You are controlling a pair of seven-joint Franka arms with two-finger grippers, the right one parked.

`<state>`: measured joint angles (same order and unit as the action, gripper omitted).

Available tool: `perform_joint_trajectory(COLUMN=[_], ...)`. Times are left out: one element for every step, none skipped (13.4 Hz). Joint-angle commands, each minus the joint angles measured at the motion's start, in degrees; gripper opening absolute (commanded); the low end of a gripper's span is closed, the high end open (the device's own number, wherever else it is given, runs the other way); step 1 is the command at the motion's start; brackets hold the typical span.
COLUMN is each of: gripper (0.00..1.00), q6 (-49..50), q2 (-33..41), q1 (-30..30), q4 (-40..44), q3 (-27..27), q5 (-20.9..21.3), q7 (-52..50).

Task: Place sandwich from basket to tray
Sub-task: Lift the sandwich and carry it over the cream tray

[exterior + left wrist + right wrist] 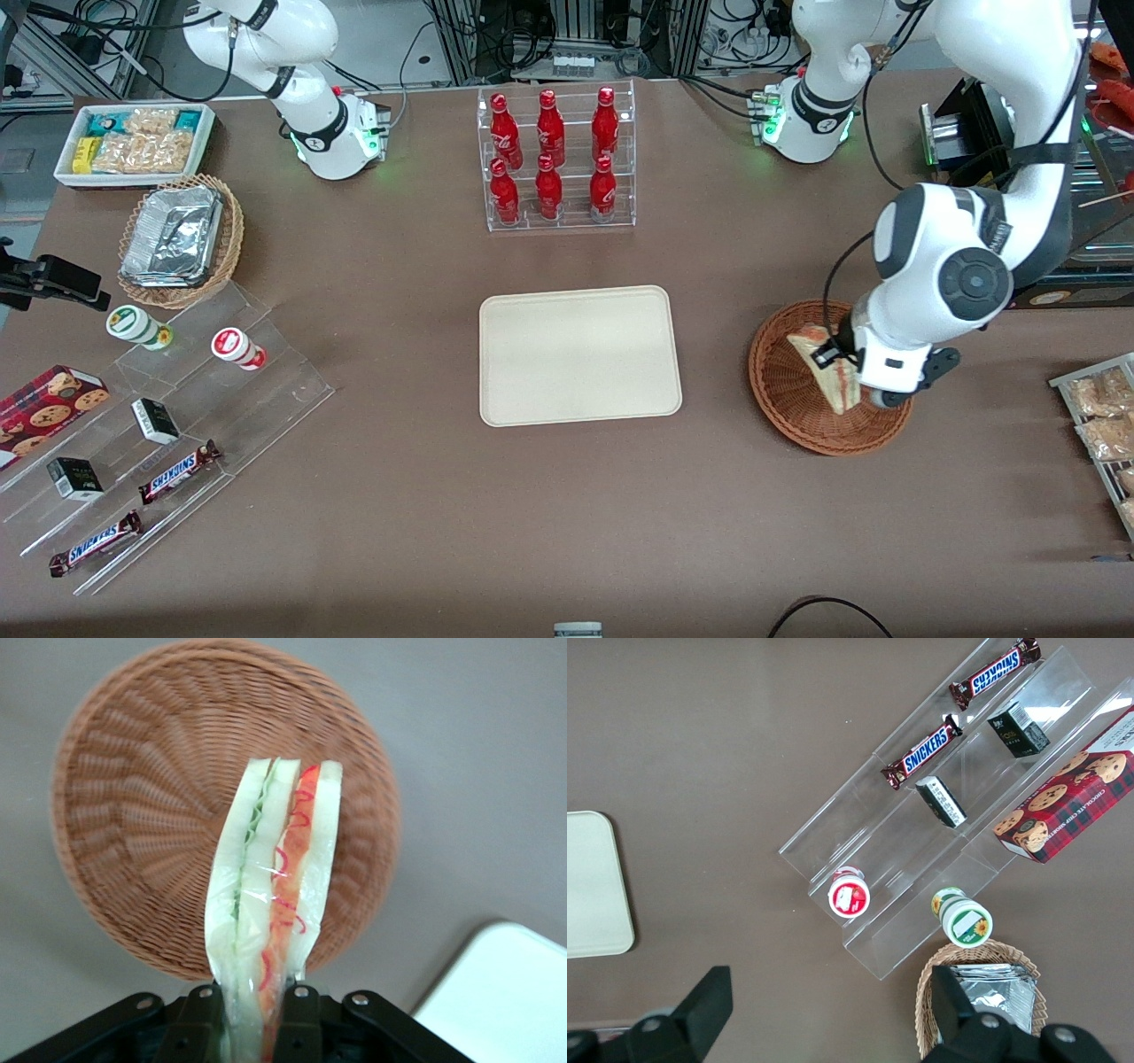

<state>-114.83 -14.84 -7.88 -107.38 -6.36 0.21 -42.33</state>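
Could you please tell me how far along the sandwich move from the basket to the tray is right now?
Done: the gripper is shut on the sandwich, which the wrist view shows raised above the reddish-brown wicker basket. In hand: the sandwich hangs over the basket. Left: carrying it to the beige tray, which holds nothing yet, and releasing it there.

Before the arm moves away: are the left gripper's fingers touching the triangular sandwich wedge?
Touching. The left wrist view shows the gripper with its black fingers pressed on both sides of the sandwich, above the reddish-brown wicker basket.
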Motion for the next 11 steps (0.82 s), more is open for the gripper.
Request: perform_joint_trajectory(gripper=[0.00, 0.00, 0.00, 0.00, 0.00, 0.00, 0.00, 0.00, 0.00, 0.00, 0.00], q6=[1.2, 1.0, 0.6, 0.6, 0.7, 0.6, 0.6, 0.7, 0.6, 0.6, 0.6], q2=[-3.2, -4.6, -6.5, -9.1, -11.7, -13.6, -15.5, -16.9, -18.0, -19.6, -21.6], q1=[-6.0, -7.6, -10.0, -12.6, -14.5, -15.9, -17.8, -19.5, -20.9, -22.3, -24.3], q4=[4.0, 5.0, 6.5, 9.4, 12.3, 14.5, 16.9, 18.9, 20.2, 21.8, 24.5], q3=[0.3, 0.3, 0.3, 0.3, 0.3, 0.3, 0.3, 0.3, 0.3, 0.3, 0.3], q5=[0.3, 0.1, 0.0, 0.1, 0.0, 0.0, -0.3, -0.6, -1.1, -1.9, -2.1], q7=[0.6, 0.9, 0.9, 0.9, 0.5, 0.9, 0.1, -0.2, -1.1, -2.5, -4.0])
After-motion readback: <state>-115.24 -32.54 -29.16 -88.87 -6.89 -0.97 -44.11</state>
